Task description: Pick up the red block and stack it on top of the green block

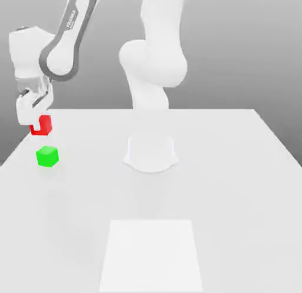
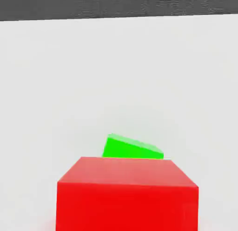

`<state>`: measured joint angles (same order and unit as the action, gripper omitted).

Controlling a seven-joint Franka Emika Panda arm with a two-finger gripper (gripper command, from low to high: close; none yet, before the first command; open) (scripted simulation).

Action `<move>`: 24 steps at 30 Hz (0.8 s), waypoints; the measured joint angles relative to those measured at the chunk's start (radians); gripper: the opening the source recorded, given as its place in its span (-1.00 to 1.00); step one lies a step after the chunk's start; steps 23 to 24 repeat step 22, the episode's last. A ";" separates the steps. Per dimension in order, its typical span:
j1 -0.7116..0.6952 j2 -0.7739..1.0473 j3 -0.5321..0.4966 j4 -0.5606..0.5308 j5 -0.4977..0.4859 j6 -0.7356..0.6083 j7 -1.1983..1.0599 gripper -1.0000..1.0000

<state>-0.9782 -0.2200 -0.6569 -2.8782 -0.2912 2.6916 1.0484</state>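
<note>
The red block (image 1: 42,126) hangs in the air at the exterior view's left, with my gripper (image 1: 35,125) shut on it. The green block (image 1: 47,156) sits on the white table (image 1: 236,185) just below the red one, a small gap between them. In the hand view the red block (image 2: 128,195) looms close, and the green block (image 2: 130,148) peeks out from behind its upper edge, resting on the table.
The arm's white base (image 1: 150,153) stands at the middle of the table. A faint square patch (image 1: 151,253) marks the table's near part. The table's left edge runs close to the green block.
</note>
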 joint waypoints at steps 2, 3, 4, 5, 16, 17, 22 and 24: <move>0.013 0.022 -0.010 0.000 0.023 0.023 -0.015 -1.00; 0.021 0.033 -0.015 0.000 0.035 0.035 -0.023 -1.00; 0.028 0.045 -0.021 0.000 0.048 0.046 -0.032 -1.00; 0.036 0.057 -0.025 0.000 0.062 0.058 -0.041 -1.00; 0.129 0.206 -0.050 0.000 0.308 0.181 -0.212 -1.00; 0.126 0.221 -0.039 0.001 0.340 0.191 -0.234 -1.00; 0.105 0.289 0.021 0.004 0.491 0.234 -0.343 1.00; 0.105 0.289 0.021 0.004 0.491 0.234 -0.343 1.00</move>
